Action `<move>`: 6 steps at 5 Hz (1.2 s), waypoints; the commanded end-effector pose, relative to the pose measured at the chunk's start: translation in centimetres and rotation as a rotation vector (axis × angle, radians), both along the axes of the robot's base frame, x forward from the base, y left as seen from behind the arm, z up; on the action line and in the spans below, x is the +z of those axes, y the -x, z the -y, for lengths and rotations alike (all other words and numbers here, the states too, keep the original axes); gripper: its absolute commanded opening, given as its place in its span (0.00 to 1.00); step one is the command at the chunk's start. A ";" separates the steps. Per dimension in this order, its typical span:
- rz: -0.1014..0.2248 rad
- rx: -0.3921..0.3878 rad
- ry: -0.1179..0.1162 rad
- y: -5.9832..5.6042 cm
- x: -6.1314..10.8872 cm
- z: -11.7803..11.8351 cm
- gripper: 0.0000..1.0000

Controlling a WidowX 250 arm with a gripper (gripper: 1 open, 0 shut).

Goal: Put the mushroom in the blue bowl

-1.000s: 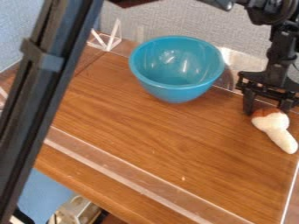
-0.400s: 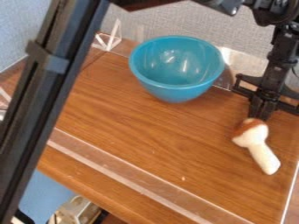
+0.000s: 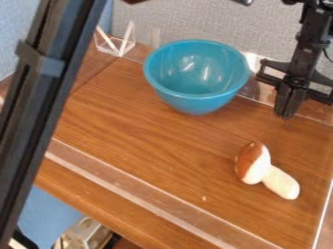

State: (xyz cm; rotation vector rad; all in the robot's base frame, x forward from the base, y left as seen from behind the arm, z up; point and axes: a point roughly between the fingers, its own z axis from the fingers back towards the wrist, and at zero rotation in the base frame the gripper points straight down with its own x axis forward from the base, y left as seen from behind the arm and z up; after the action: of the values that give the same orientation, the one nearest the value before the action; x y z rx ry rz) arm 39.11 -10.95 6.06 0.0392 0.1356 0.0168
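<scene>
The mushroom (image 3: pixel 263 167) lies on its side on the wooden table (image 3: pixel 143 146), orange-brown cap toward the bowl, cream stem pointing to the right front. My gripper (image 3: pixel 287 110) hangs above the table behind the mushroom, pointing straight down. Its fingers are shut with nothing between them, and it is clear of the mushroom. The blue bowl (image 3: pixel 196 75) stands upright to the left of the gripper, and nothing shows inside it.
A dark slanted pole (image 3: pixel 46 88) crosses the left foreground and hides part of the table. A small white wire stand (image 3: pixel 117 42) sits at the back left. The table's front edge (image 3: pixel 156 199) runs diagonally below, and a grey wall stands behind the bowl.
The gripper closed and rose without the mushroom. The mushroom slipped out from under it and rolled left and toward the front, where it lies free.
</scene>
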 end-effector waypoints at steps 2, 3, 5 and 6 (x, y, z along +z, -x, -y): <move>0.121 -0.019 0.035 0.9 4.5 0.4 1.00; 0.116 -0.037 0.035 1.9 3.2 0.1 1.00; 0.099 -0.063 0.039 5.6 0.8 -2.0 1.00; 0.091 -0.102 0.042 6.2 -0.1 -1.2 1.00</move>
State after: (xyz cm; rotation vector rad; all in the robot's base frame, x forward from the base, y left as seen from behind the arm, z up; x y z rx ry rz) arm 32.42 -9.33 3.64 0.0217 0.1131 -0.0784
